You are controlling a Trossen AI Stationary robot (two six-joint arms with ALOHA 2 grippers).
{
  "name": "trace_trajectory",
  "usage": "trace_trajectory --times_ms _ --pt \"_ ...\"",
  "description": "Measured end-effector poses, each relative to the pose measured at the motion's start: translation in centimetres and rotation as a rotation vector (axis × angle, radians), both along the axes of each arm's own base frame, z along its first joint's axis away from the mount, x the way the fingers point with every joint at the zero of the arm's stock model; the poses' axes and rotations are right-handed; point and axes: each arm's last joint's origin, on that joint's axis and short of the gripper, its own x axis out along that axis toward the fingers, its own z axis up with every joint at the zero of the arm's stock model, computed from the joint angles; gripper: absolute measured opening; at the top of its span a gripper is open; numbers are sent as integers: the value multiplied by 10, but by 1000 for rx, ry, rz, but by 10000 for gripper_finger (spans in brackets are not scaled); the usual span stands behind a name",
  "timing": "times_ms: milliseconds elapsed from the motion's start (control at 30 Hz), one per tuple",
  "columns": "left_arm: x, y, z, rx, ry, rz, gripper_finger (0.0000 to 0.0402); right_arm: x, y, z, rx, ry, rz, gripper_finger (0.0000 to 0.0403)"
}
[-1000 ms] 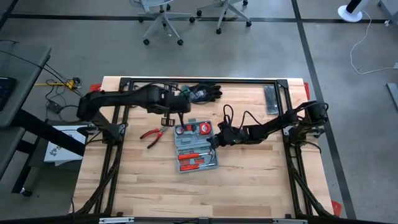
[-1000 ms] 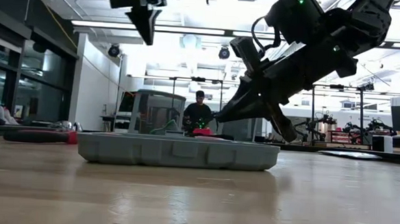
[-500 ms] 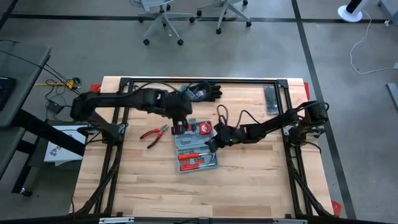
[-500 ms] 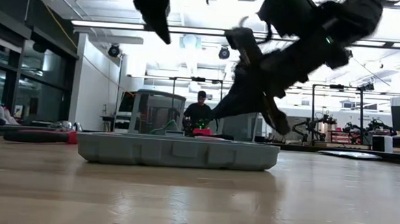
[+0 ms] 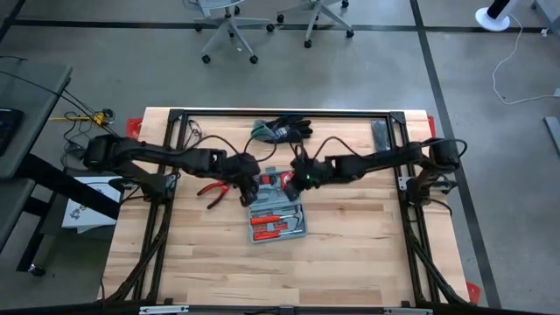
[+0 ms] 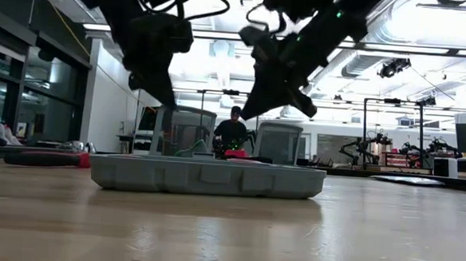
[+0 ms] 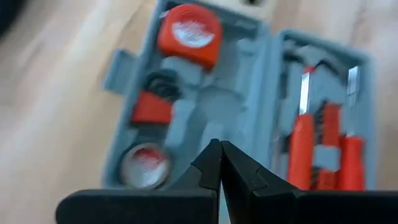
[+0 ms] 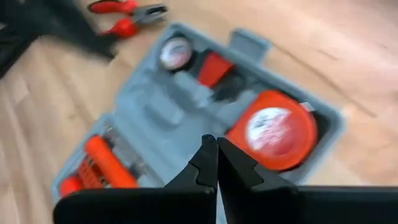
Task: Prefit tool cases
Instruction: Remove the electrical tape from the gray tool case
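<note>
Both end effectors, left (image 7: 220,163) and right (image 8: 217,160), are shut, empty, over the open tool case (image 5: 274,206); wrist views blur its tools.

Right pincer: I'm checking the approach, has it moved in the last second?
Yes. In the high view the right pincer has swung toward the table's far edge, from beside the tool case to over its far half.

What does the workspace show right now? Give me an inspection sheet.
Surface: wooden table, bare at the front.
Job's things: tool case lies open, orange-handled tools and tape measure inside.
Clutter: red pliers beside the case; gloves and dark bar at the back.
Grippers: left gripper and right gripper over the case, jaws shut, empty.
Cables: loops along both arms.
Surroundings: office chairs; person beyond the table.
</note>
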Motion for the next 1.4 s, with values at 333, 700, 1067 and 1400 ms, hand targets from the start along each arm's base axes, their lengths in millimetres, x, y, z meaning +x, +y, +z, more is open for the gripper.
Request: trace_trajectory --times_ms 333,700,1067,1400 --pt "2 -1 -2 -29 -50 6 0 -2 -26 0 84 -13 56 27" --pt "-10 0 -12 158 126 -174 5 1 -3 0 -66 -3 38 32" --pt "-4 8 -27 216 186 -333 105 5 -4 4 -95 -62 12 32" --pt "9 10 -66 231 320 -343 147 6 -4 0 -96 -42 13 32"
